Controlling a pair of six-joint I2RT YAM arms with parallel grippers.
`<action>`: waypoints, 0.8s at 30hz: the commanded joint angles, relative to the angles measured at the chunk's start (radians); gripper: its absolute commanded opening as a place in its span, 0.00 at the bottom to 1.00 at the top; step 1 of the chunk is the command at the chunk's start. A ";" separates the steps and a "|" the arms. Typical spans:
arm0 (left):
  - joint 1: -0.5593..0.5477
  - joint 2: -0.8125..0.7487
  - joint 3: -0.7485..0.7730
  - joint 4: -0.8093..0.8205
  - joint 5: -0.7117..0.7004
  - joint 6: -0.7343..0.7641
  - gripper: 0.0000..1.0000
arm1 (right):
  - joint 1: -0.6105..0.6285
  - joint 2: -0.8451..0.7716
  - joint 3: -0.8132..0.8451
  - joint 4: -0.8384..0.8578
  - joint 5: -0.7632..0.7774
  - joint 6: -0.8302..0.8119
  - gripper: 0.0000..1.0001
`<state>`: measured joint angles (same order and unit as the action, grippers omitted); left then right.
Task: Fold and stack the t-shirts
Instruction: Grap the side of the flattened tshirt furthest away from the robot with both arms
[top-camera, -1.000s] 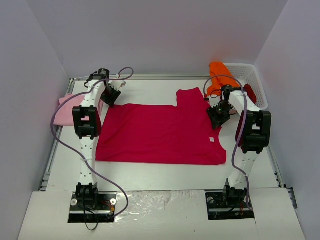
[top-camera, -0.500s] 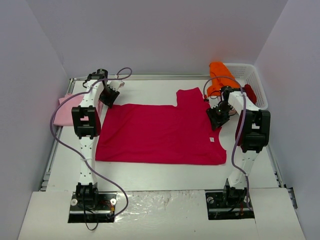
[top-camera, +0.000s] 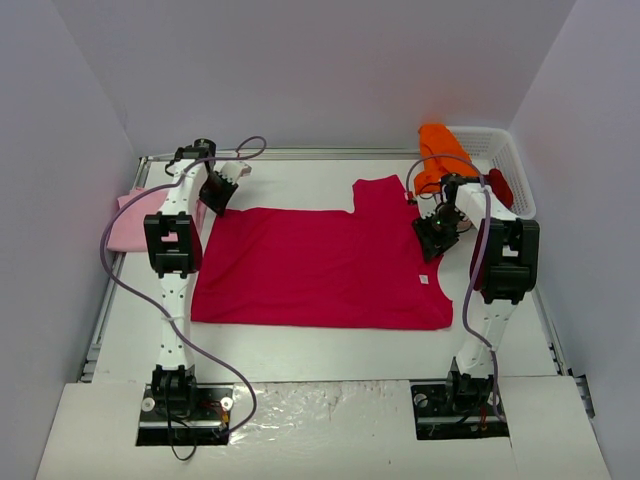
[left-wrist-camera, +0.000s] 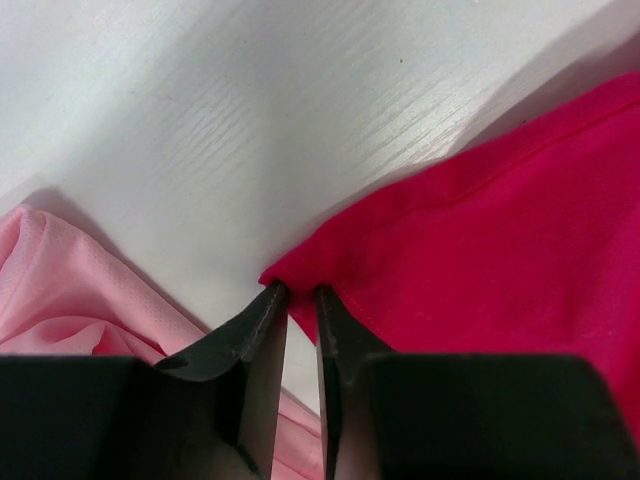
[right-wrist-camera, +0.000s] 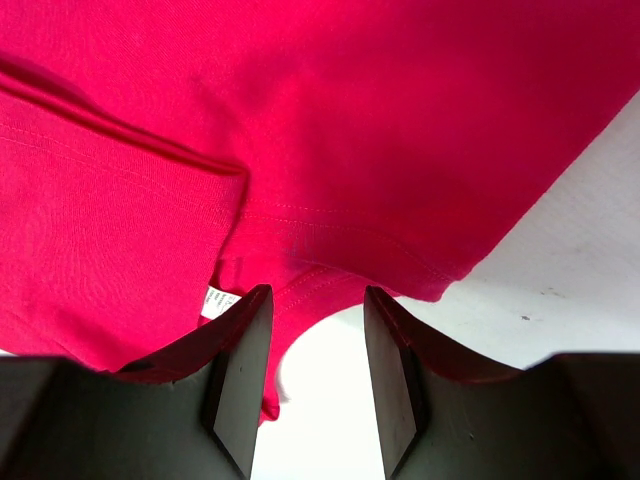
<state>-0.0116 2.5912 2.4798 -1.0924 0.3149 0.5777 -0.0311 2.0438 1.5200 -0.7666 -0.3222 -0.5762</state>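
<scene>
The large crimson-magenta t-shirt (top-camera: 320, 265) lies spread flat on the table, with one part sticking out at the back. My left gripper (top-camera: 217, 192) is at its far left corner. In the left wrist view the gripper (left-wrist-camera: 300, 292) is shut on that corner of the shirt (left-wrist-camera: 480, 250). My right gripper (top-camera: 433, 232) is open over the shirt's right edge, its jaws (right-wrist-camera: 316, 295) astride the collar hem, just beside the white label (right-wrist-camera: 216, 300). The pale pink t-shirt (top-camera: 128, 222) lies folded at the left edge. The orange t-shirt (top-camera: 438, 155) drapes over the basket rim. The dark red t-shirt (top-camera: 501, 187) lies in the basket.
The white mesh basket (top-camera: 495, 145) stands at the back right corner. The pale pink cloth (left-wrist-camera: 70, 290) lies right beside my left fingers. Grey walls close in the table on three sides. Purple cables loop along both arms.
My left gripper has shifted slightly left and back at the shirt corner. My right gripper has stayed almost still over the collar. The shirt lies much as before.
</scene>
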 joint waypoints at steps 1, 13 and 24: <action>0.007 0.061 0.002 -0.083 0.012 0.033 0.13 | 0.003 -0.013 0.002 -0.039 0.012 0.006 0.38; 0.002 -0.117 -0.116 0.035 -0.040 -0.056 0.02 | 0.003 -0.077 0.034 -0.040 -0.003 0.007 0.38; -0.021 -0.287 -0.212 0.115 -0.106 -0.156 0.02 | 0.003 -0.240 0.155 -0.045 -0.066 0.032 0.45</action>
<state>-0.0185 2.4168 2.2704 -1.0016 0.2405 0.4648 -0.0311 1.8870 1.6142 -0.7689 -0.3676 -0.5503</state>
